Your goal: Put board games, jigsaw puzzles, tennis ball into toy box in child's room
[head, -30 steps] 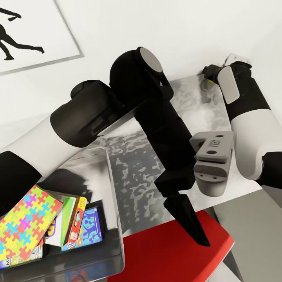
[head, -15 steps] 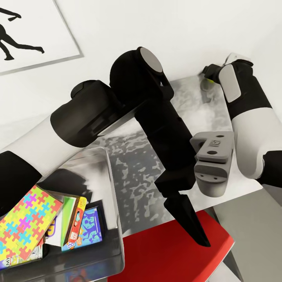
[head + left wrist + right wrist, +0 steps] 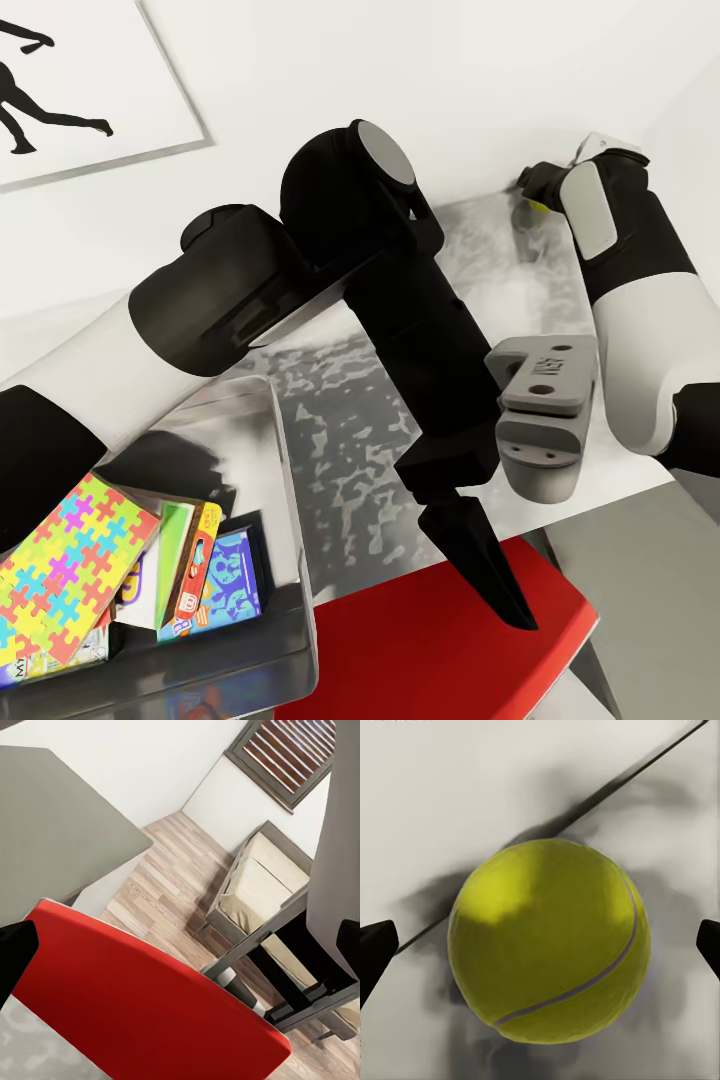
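The tennis ball (image 3: 547, 945) rests on the table (image 3: 340, 440) at its far right corner, by the wall. My right gripper (image 3: 542, 949) is open, one fingertip on each side of the ball and neither touching it. In the head view the ball (image 3: 538, 208) peeks out beside the right wrist. At the near left, the toy box (image 3: 292, 520) holds a jigsaw puzzle (image 3: 65, 570), a blue board game (image 3: 232, 590) and a green-edged one (image 3: 178, 560). My left gripper (image 3: 480, 570) hangs open and empty over the table's front edge.
A red chair seat (image 3: 420, 650) sits under the table's front edge, right below the left gripper. A framed silhouette picture (image 3: 60, 90) hangs on the wall. The left wrist view shows wood floor (image 3: 172, 892) and the bed (image 3: 262, 885) further off.
The right arm has edged very slightly towards the ball at the corner. The left arm and the toy box contents have stayed put.
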Robot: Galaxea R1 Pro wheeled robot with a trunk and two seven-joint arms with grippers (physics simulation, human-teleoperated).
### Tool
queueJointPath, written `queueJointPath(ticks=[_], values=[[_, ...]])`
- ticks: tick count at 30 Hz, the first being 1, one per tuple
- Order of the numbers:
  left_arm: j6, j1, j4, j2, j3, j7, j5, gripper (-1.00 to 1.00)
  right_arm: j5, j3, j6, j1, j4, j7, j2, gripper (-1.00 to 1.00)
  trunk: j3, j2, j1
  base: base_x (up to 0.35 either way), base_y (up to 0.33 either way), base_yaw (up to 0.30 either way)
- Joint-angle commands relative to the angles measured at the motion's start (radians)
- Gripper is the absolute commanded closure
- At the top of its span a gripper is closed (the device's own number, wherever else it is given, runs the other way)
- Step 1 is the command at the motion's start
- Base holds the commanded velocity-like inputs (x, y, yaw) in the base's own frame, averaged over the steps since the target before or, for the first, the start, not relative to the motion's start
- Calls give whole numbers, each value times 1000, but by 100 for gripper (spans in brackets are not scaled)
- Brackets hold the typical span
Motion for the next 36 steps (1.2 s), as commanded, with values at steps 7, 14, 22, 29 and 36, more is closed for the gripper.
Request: queueJointPath(ticks=[7,14,22,29,36], values=[[11,-1,0,1,-1,-4,1,-100,-10,7,10,-1,-1,-10,-1,-100,-1,-2,1,0,0,0],[11,-1,0,0,-1,-4,0,-100,-10,7,26,-1,2,-9,-5,-100,-1,-2,1,0,0,0],[11,-1,0,1,-1,-4,-1,-100,-10,7,29,-1,3,-8,-7,-100,-1,-2,1,0,0,0],[11,-1,0,4,-1,-4,-1,-100,-10,7,36,-4,3,6,-7,-100,-1,-2,1,0,0,0],[11,-1,0,5,1,-4,-1,-100,-10,7,57,-22,20,17,-4,-100,-1,-2,1,0,0,0]])
